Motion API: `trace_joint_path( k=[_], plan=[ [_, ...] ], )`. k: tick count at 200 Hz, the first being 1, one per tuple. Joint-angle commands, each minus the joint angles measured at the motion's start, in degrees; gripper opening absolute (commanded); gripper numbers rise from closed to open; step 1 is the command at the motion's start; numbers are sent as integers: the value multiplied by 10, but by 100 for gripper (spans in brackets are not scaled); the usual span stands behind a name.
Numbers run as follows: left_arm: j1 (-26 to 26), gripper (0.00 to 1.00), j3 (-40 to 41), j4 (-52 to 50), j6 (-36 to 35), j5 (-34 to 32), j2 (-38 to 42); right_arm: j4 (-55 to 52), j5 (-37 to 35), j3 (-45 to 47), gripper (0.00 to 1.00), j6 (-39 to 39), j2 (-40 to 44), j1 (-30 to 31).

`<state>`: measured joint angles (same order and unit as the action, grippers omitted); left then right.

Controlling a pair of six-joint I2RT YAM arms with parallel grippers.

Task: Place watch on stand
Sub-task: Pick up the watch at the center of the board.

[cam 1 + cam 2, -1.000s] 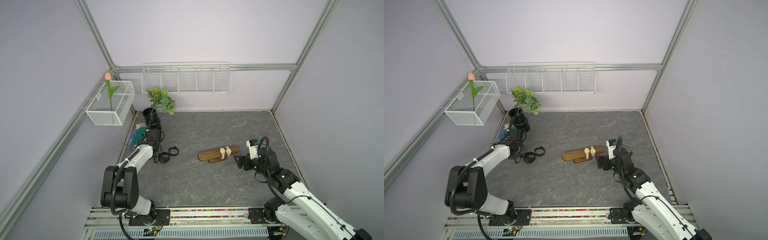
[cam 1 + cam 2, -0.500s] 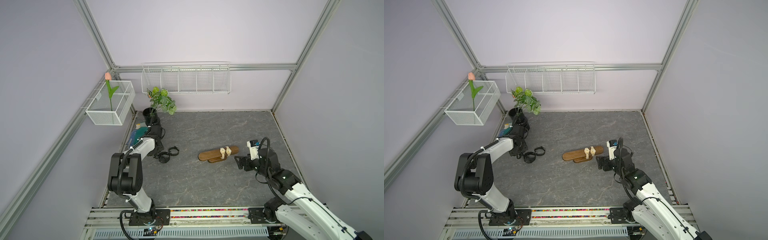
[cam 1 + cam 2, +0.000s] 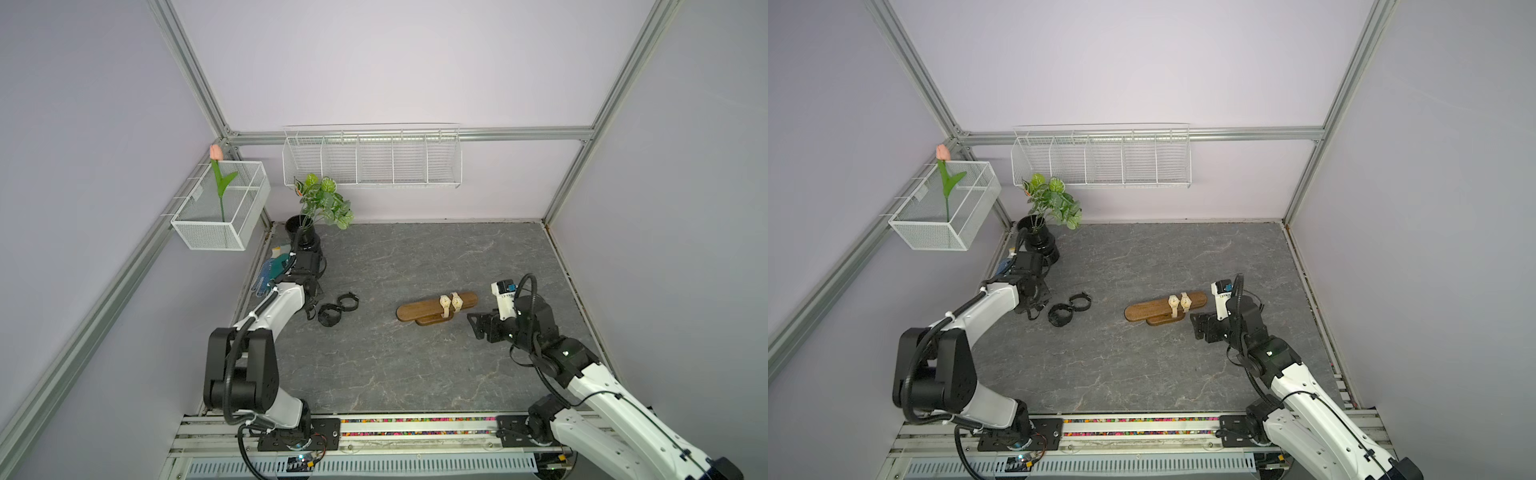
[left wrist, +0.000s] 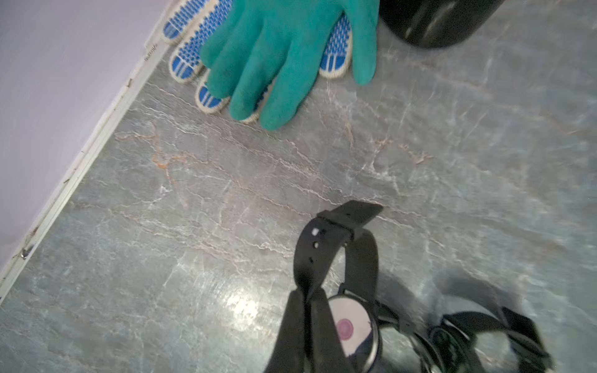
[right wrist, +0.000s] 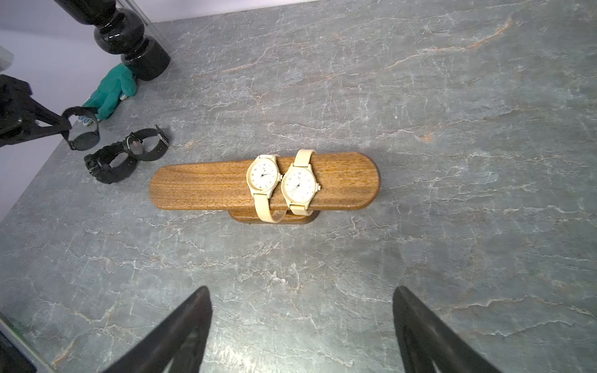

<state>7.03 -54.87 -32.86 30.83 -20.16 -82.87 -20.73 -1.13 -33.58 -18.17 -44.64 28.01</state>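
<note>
Watch, black (image 4: 350,326): strap pinched in the left claw (image 4: 308,300), which I found closed tight on it, near the left edge of the counter (image 5: 452,129). I could not tell whether its case touched the counter.

Stand, wooden (image 5: 206,185): mid-counter, well apart from the held watch. It bore two beige watches (image 5: 263,176) side by side, toward the end nearer the right claw (image 5: 301,290).

Right claw: jaws wide apart, nothing between them, facing the stand from near that end.

Black watches, two more (image 5: 145,145): lay touching each other between the held watch and the stand.
</note>
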Motion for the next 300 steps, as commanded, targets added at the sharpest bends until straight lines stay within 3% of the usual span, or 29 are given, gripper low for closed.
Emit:
trace_joint_path(
  k=[1,16,34,49,76,106,154,187,300],
  plan=[
    [-3,0,42,45,40,-2,100,19,28,-6,89,-15,-5,8],
    [-3,0,78,85,55,47,174,32,40,-7,89,-32,-11,13],
    [1,0,124,171,63,166,253,47,54,-9,90,-60,-21,21],
    [32,0,167,255,96,213,308,69,62,-9,90,-99,-24,27],
    [154,0,207,377,116,190,348,154,93,9,90,-192,-17,44],
    [273,0,249,550,137,159,334,272,90,41,90,-277,4,82],
    [393,0,206,666,141,140,242,422,79,71,90,-276,0,143],
    [441,0,183,719,152,133,196,520,80,89,90,-261,-8,169],
    [517,0,149,752,148,121,169,653,63,90,100,-204,-45,191]
  ],
)
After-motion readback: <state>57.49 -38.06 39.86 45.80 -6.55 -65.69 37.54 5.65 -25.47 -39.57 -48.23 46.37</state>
